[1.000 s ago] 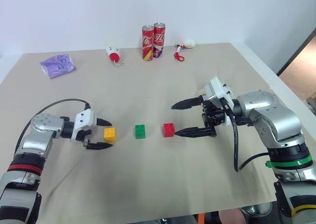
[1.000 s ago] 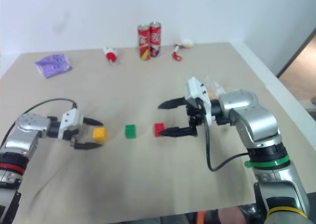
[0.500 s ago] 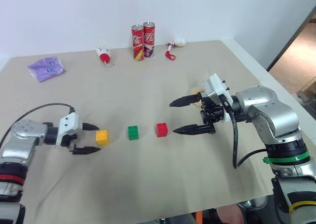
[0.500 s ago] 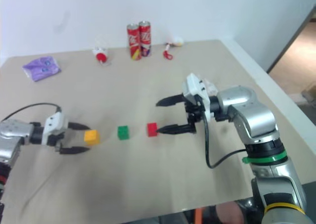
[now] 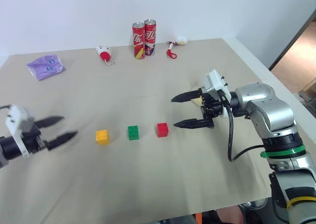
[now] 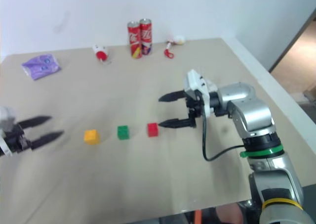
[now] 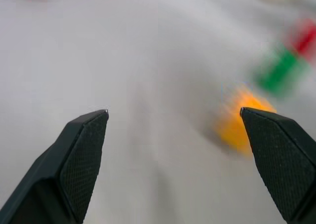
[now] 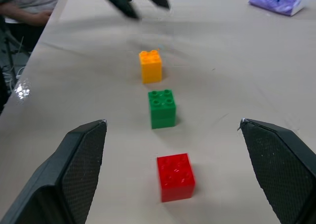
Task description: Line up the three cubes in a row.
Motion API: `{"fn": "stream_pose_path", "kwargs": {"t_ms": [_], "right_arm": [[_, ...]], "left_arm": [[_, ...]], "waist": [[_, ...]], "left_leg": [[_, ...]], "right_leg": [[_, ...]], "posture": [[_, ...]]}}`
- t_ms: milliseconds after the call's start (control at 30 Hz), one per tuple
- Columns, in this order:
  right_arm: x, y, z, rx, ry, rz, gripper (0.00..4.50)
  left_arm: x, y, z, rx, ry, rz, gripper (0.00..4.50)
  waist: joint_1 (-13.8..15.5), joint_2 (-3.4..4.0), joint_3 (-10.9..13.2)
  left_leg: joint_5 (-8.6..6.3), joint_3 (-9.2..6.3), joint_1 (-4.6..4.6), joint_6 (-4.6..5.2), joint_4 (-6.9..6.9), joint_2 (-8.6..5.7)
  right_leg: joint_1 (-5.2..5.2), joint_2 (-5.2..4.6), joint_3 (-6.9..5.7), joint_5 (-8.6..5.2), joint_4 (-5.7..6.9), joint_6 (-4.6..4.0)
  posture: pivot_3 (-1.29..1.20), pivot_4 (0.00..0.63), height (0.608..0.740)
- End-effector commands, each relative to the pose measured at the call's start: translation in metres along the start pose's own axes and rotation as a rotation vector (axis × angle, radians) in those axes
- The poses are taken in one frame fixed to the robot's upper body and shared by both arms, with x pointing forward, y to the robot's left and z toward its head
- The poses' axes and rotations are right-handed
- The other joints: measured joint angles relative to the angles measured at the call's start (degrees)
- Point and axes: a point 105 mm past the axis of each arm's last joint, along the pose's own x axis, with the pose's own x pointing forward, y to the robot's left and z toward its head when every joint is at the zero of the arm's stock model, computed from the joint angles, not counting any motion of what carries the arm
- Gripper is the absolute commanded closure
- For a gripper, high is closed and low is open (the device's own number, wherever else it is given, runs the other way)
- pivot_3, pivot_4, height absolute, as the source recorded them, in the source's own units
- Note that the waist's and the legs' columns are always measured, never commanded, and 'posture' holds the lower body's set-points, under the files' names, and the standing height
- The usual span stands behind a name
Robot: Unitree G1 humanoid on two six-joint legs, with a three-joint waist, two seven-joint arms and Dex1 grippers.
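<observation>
White lettering on two red cans (image 5: 144, 33); too small to read.

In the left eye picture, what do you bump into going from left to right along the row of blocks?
left pincer → yellow-orange cube → green cube → red cube → right pincer

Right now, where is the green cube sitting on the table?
In the head views the green cube sits mid-table, in a row between the yellow-orange cube on its left and the red cube on its right, touching neither.
</observation>
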Motion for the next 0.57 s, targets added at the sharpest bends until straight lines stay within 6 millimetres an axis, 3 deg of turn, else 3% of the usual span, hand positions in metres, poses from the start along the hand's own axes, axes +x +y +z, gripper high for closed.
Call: {"fn": "stream_pose_path", "kwargs": {"t_ms": [33, 233, 333, 467, 567], "right_arm": [[-0.004, -0.006, 0.008, -0.046, -0.012, -0.020, 0.00], [-0.013, -0.027, 0.005, -0.024, -0.042, -0.153, 0.00], [-0.011, -0.041, 0.003, 0.004, -0.119, -0.295, 0.00], [0.000, -0.046, -0.011, 0.059, -0.163, -0.465, 0.00], [-0.002, -0.049, -0.025, 0.121, -0.172, -0.589, 0.00]], "left_arm": [[-0.011, 0.011, 0.034, -0.024, -0.191, 0.223, 0.08], [-0.034, 0.029, 0.043, -0.134, -0.361, 0.554, 0.08], [-0.039, 0.036, 0.030, -0.152, -0.338, 0.706, 0.08], [-0.036, 0.029, 0.006, -0.205, -0.296, 0.731, 0.08], [-0.033, 0.021, -0.004, -0.215, -0.270, 0.729, 0.08]], "waist": [[0.0, -0.12, 0.0], [0.3, -0.15, 0.0], [0.7, -0.17, 0.0], [0.8, -0.26, -0.1], [0.9, -0.27, -0.1]], "left_leg": [[0.01, 0.03, 0.02, -0.02, 0.02, 0.00], [0.00, 0.13, 0.06, -0.09, 0.04, -0.10], [0.03, 0.09, 0.10, -0.13, 0.06, -0.12], [0.06, 0.07, 0.22, -0.21, 0.06, -0.15], [0.12, 0.08, 0.23, -0.53, 0.06, -0.18]], "right_leg": [[0.03, 0.00, 0.08, 0.02, -0.01, 0.03], [0.09, -0.05, 0.28, 0.04, -0.02, 0.06], [0.16, -0.04, 0.28, 0.08, -0.02, 0.10], [0.31, -0.04, 0.29, 0.11, -0.02, 0.12], [0.35, -0.09, 0.30, 0.12, -0.02, 0.12]], "posture": [[0.00, 0.150, 0.740], [0.00, 0.150, 0.740], [0.00, 0.150, 0.740], [0.00, 0.150, 0.740], [0.00, 0.150, 0.740]]}}
